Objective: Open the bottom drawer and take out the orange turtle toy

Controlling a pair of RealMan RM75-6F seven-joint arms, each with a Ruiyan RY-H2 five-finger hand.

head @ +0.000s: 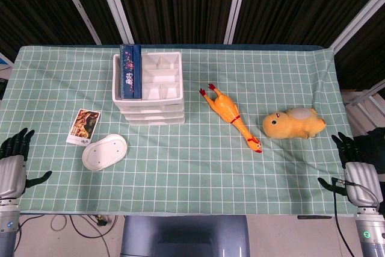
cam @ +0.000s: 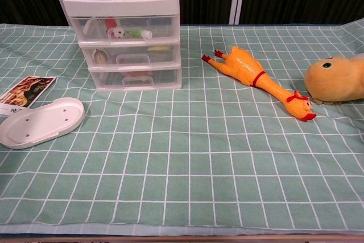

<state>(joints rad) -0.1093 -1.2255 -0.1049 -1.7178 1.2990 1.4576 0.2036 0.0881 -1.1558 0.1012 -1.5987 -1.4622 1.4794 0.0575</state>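
Observation:
A white three-drawer unit [head: 157, 97] stands at the back left of the green checked cloth. Its bottom drawer [cam: 135, 78] is pushed in, with something reddish dimly visible through the front. An orange-yellow plush animal [head: 293, 124] lies on the cloth at the right, outside the drawers, and also appears as the plush [cam: 335, 78] at the right edge of the chest view. My left hand [head: 15, 151] hovers at the near left table edge, fingers apart and holding nothing. My right hand [head: 352, 157] hovers at the near right edge, also spread and empty, a little in front of the plush.
A rubber chicken [head: 231, 115] lies diagonally between the drawers and the plush animal. A white oval tray [head: 104, 151] and a photo card [head: 84, 126] lie in front left of the unit. A blue box [head: 130, 71] sits in the unit's top tray.

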